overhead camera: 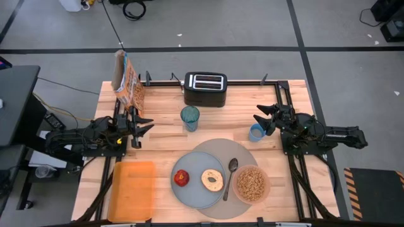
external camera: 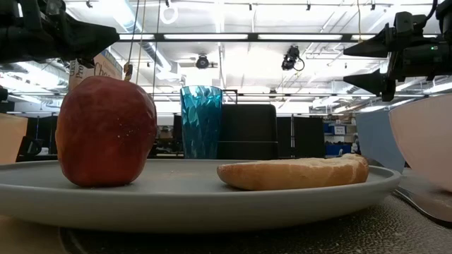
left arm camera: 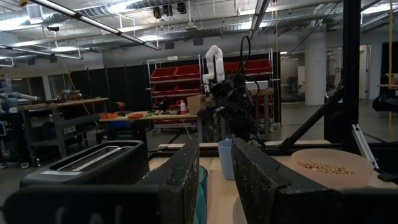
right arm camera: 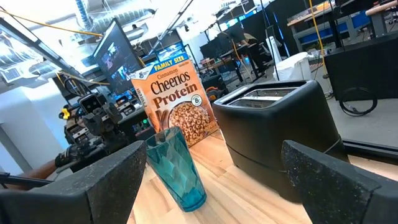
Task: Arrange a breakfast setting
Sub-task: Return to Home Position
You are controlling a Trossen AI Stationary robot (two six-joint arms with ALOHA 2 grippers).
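The breakfast setting sits at the near middle of the wooden table (overhead camera: pixel 163 148). A large round grey mat (overhead camera: pixel 243 151) carries a grey-blue plate (overhead camera: pixel 196 194), which holds a red apple (overhead camera: pixel 182 178) with a matt, slightly speckled skin and, just beside it, a pale bagel half (overhead camera: pixel 212 180) with its ring hole showing. A metal spoon (overhead camera: pixel 229 178) lies on the mat between the plate and a pink bowl (overhead camera: pixel 235 183) at the mat's right edge, filled with brown cereal (overhead camera: pixel 251 183). The faceted teal tumbler (overhead camera: pixel 190 118) stands upright on bare wood between the mat and the black toaster (overhead camera: pixel 205 89). A small light-blue cup (overhead camera: pixel 256 132) stands off the mat near the right gripper.

The cereal box (right arm camera: pixel 177 109) at the far left corner reads "Family Size", "Cinnamon" and "Cheerios Protein". An orange tray (overhead camera: pixel 132 189) lies at the near left.

The left gripper (overhead camera: pixel 146 125) hangs at the table's left side, fingers parted, holding nothing. The right gripper (overhead camera: pixel 260 115) hangs at the right side, fingers spread wide and empty
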